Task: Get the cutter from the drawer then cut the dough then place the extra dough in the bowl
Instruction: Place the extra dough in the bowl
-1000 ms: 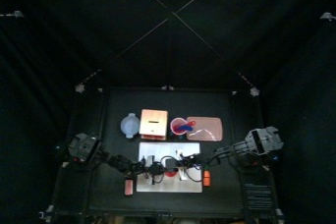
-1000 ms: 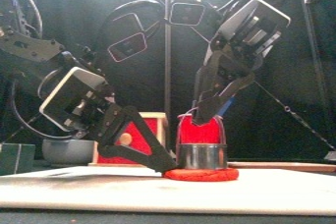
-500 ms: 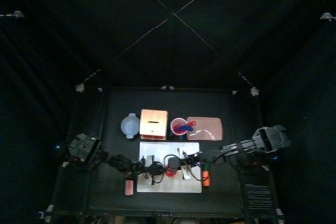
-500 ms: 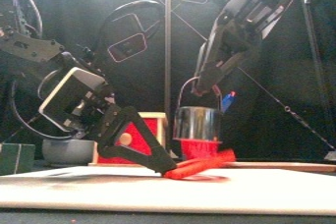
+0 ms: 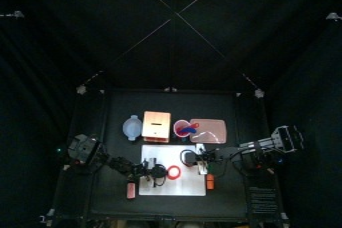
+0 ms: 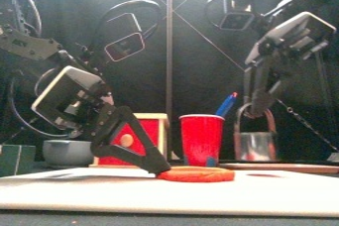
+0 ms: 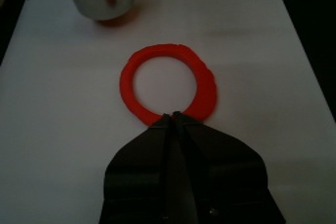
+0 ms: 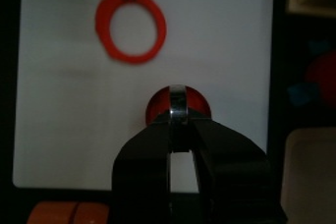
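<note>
Black curtains close in a small black counter (image 5: 120, 102), and a white cutting board (image 5: 181, 187) lies at the middle of its front edge. On the middle of the board rests a flat red dough ring (image 7: 132, 76), with the white board showing through its hole. The left tool (image 7: 171, 118) comes in low from the counter's left side, clenched tight, its tips against the ring's rim. Whether any dough sits between the tips I cannot tell.

Near the board's right edge, apart from the ring, is the round metal cutter (image 6: 255, 149); whether it stands on the board or hangs just above it I cannot tell. The right tool (image 8: 175, 110) grasps its wire handle from above, and red shows inside the cutter.

Behind the board, toward the counter's back edge, the blue-grey bowl (image 5: 131, 127) sits leftmost. The wooden box (image 5: 156, 126) with its red drawer front is just beside it. Next comes a red cup (image 6: 201, 139) with a blue toy knife (image 6: 227, 102), beside the pink tray.
</note>
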